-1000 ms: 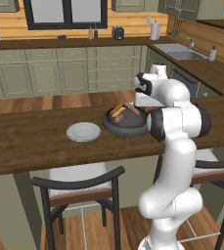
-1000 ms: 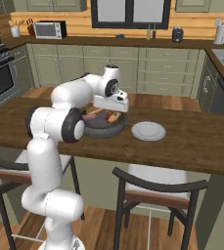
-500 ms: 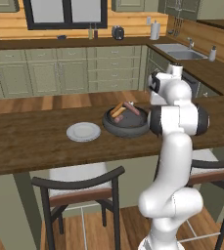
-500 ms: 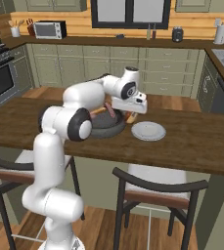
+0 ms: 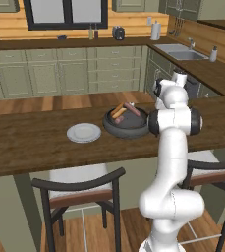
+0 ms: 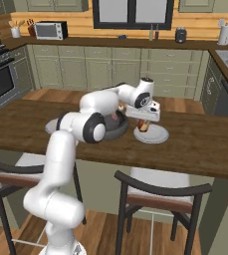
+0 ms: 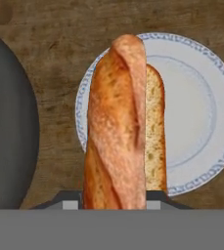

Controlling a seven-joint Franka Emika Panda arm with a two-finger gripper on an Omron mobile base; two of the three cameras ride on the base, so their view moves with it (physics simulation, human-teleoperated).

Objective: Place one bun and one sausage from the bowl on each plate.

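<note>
Bun (image 7: 118,122) long, golden-brown, split.

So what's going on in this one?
The gripper is shut on a bun and holds it over one plate, beside the bowl. Two sausages and another bun lie in the bowl. The other plate, on the bowl's far side, has nothing on it yet.

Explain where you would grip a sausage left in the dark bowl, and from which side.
Grip the sausage at mid-length, coming straight down from above. It leans, far end up, in the bowl, whose raised rim blocks a side approach, so set the jaws across its narrow width, clear of the bun beside it.
</note>
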